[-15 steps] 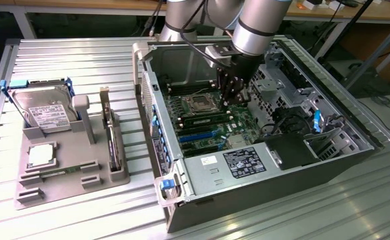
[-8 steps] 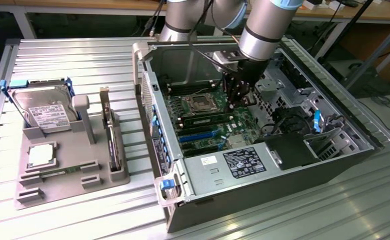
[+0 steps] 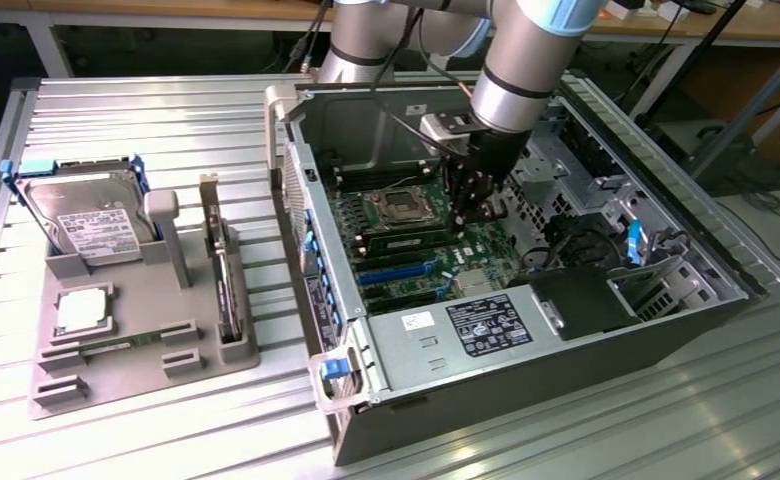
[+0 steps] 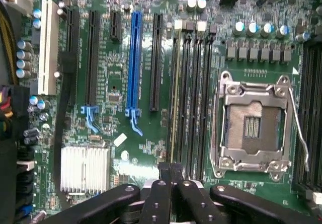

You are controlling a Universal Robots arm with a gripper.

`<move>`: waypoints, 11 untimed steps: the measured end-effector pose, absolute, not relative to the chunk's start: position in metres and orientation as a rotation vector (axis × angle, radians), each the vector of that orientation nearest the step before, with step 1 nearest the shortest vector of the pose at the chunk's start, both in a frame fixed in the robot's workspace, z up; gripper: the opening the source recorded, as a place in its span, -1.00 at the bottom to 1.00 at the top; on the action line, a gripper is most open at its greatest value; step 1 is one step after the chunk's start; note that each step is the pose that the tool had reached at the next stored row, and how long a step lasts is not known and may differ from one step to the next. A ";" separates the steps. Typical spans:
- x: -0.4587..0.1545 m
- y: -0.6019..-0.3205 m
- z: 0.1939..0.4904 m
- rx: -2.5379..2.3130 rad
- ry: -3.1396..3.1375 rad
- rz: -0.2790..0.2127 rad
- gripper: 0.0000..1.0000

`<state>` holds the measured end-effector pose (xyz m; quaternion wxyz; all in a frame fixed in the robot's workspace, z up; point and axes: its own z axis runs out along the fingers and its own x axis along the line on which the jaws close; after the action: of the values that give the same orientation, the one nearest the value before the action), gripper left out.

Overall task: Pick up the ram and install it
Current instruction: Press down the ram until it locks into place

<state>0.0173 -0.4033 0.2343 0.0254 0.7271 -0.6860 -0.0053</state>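
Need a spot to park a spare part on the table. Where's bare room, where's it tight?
Bare: slatted table behind the grey fixture tray, and its front corner beyond the PC case on the exterior view's right. Crowded: the tray, with the hard drive, and inside the case around the gripper.

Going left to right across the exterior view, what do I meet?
Hard drive in the grey holder tray → upright expansion card → open computer case → motherboard → end effector over the board.

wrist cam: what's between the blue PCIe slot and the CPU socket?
In the wrist view, between the blue slot and the CPU socket lie a black expansion slot and a bank of memory slots, with the gripper at their end.
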 end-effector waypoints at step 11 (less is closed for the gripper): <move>-0.044 -0.403 0.240 2.247 -2.120 -0.015 -0.79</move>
<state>-0.0440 -0.4034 0.2399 0.0262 0.7271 -0.6861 -0.0047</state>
